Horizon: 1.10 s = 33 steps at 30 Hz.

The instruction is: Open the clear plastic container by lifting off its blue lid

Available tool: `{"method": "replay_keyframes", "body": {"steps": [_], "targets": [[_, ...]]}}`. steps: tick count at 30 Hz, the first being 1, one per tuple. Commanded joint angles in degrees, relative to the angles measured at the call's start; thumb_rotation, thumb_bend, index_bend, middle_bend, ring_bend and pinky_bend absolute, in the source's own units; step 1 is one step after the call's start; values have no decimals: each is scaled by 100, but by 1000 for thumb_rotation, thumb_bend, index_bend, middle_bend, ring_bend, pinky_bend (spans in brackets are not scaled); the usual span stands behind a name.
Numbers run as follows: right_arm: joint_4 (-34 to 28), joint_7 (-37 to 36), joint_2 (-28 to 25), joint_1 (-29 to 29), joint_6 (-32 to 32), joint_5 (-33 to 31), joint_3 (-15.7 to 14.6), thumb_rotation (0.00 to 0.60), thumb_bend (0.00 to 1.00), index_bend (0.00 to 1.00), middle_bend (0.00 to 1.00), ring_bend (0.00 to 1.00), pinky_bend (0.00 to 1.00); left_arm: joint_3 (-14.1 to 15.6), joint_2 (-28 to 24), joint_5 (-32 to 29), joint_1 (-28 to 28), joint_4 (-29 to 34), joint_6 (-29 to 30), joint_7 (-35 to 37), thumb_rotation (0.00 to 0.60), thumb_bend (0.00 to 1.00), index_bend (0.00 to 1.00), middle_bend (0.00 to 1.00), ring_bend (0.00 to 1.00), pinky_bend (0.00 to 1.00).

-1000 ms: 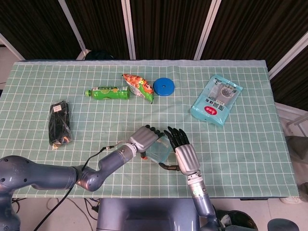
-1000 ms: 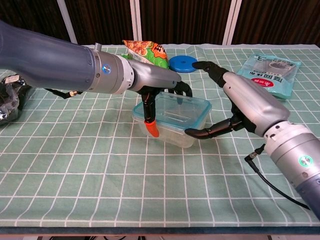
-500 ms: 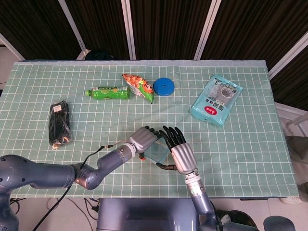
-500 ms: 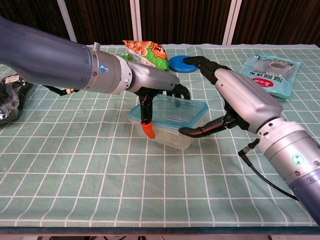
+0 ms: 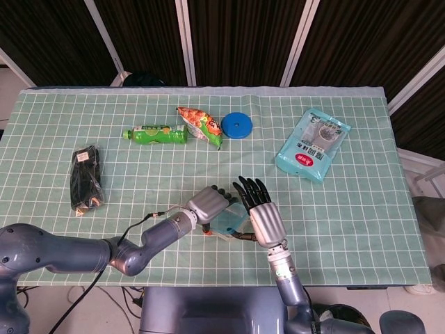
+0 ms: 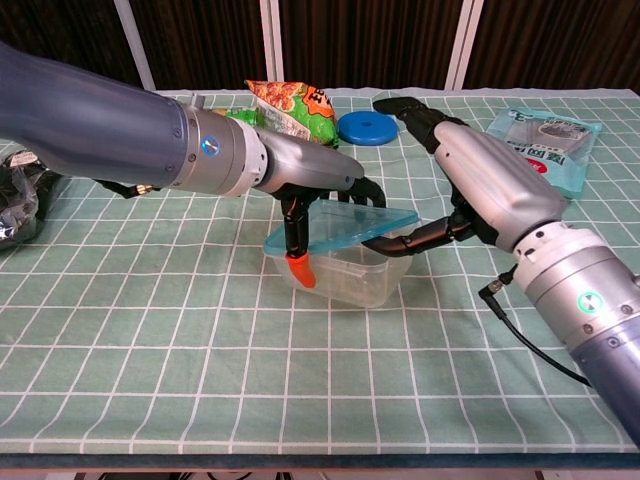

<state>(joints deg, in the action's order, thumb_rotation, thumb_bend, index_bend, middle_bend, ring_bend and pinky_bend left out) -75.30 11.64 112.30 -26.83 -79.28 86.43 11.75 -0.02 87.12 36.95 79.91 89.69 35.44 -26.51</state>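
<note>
Tilting blue lid (image 6: 345,226), right hand (image 6: 478,180) lifting, clear rect. container (image 6: 345,275)

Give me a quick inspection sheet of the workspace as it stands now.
Surface: green checked cloth on the table.
Job's things: clear plastic container near the front edge; blue lid tilted, right side raised off the rim.
Clutter: green bottle, snack bag, blue disc, teal pouch, black bundle.
Hands: left hand holds the container; right hand lifts the lid's edge with its thumb.
Cables: black cable at the right wrist.
Surroundings: dark curtains behind.
</note>
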Motion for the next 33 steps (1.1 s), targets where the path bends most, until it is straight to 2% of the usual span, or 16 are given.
{"method": "replay_keyframes", "body": {"steps": [1, 6, 8, 13, 16, 24, 33], "targets": [[-13, 27, -26, -4, 23, -16, -7, 600, 287, 0, 0, 0, 0, -8, 14, -18, 1, -9, 69, 0, 600, 92, 191, 228, 241, 368], [-46, 26, -75, 43, 34, -99, -21, 600, 287, 13, 0, 0, 0, -61, 48, 26, -55, -26, 323, 10, 600, 55, 107, 137, 143, 286], [-53, 2, -87, 58, 20, -105, -27, 600, 287, 78, 0, 0, 0, -69, 58, 53, -81, -30, 404, 6, 600, 23, 72, 89, 105, 253], [-111, -128, -94, 90, -5, -108, -65, 600, 301, 378, 0, 0, 0, -79, 103, 130, -164, -48, 619, -28, 600, 0, 27, 27, 76, 221], [-135, -163, -89, 100, -19, -100, -85, 600, 344, 477, 0, 0, 0, -97, 131, 150, -198, -41, 685, -38, 600, 0, 8, 10, 76, 221], [-167, -192, -89, 138, -24, -125, -133, 600, 464, 569, 0, 0, 0, -122, 150, 209, -279, -22, 735, -43, 600, 0, 0, 0, 51, 211], [-124, -205, -76, 191, -26, -141, -215, 600, 484, 581, 2, 0, 0, -108, 107, 298, -399, 31, 806, -30, 600, 0, 0, 0, 51, 200]]}}
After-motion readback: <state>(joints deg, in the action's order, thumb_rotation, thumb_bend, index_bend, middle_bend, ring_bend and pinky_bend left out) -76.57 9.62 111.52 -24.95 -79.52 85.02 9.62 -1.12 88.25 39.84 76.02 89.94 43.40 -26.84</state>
